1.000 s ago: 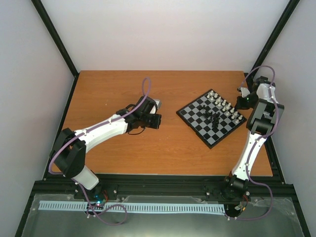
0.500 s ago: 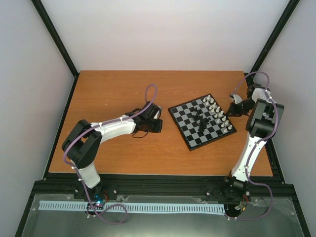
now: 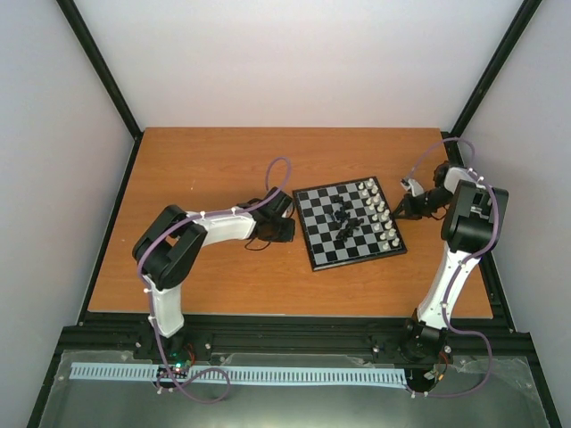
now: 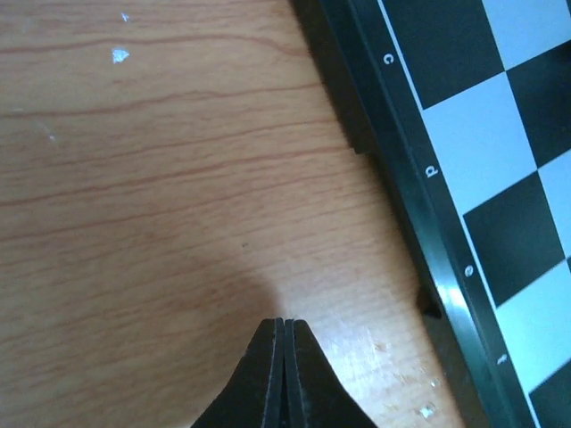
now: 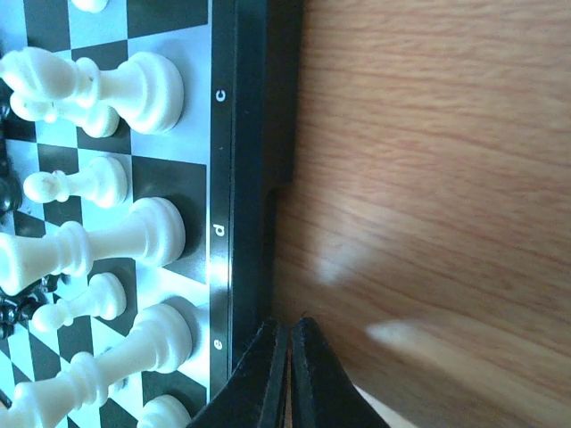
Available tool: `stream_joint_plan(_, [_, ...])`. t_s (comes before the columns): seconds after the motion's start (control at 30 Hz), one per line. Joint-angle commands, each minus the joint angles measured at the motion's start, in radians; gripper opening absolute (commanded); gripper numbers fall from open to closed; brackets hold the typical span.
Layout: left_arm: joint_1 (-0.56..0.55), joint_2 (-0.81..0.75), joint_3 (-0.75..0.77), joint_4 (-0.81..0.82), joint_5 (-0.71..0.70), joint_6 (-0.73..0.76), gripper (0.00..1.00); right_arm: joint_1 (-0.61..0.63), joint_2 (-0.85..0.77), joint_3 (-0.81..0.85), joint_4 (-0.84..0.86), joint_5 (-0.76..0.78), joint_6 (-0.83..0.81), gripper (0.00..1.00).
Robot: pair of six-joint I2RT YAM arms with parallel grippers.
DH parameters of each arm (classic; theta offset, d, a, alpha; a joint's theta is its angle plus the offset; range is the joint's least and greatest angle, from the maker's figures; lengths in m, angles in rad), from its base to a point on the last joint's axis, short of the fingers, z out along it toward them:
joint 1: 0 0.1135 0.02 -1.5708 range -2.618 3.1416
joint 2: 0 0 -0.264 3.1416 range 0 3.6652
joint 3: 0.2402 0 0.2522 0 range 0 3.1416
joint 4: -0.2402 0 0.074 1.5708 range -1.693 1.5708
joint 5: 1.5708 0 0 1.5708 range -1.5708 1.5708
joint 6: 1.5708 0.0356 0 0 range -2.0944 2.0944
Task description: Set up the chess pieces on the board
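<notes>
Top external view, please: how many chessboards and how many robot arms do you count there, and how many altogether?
Chessboards: 1 (the board)
Robot arms: 2 (left arm, right arm)
Total: 3

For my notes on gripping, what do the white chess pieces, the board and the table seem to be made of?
The white chess pieces look like moulded plastic: smooth cream with soft highlights. The board is likely plastic too: a semi-gloss black border with printed white letters. The table is wood or wood-look laminate: orange-brown grain lines and a slight sheen.
</notes>
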Motion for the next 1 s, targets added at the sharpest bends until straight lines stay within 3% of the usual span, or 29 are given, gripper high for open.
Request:
stream_joint_plan(0.0, [0.034,0.047,0.062,0.047,0.005,-0.015,0.01,0.032,0.024,-0.066,0.015,0.039,-0.016,0.03])
stream_joint_plan(0.43, [0.068,0.138,0.143,0.039,0.05,0.011,0.01,0.047,0.002,-0.11,-0.005,0.036,-0.065,0.03])
stream_joint_plan(0.97, [0.065,0.015,-0.014,0.061,0.075,0.029,0.01,0.076,-0.104,-0.245,-0.019,0.057,-0.142,0.03])
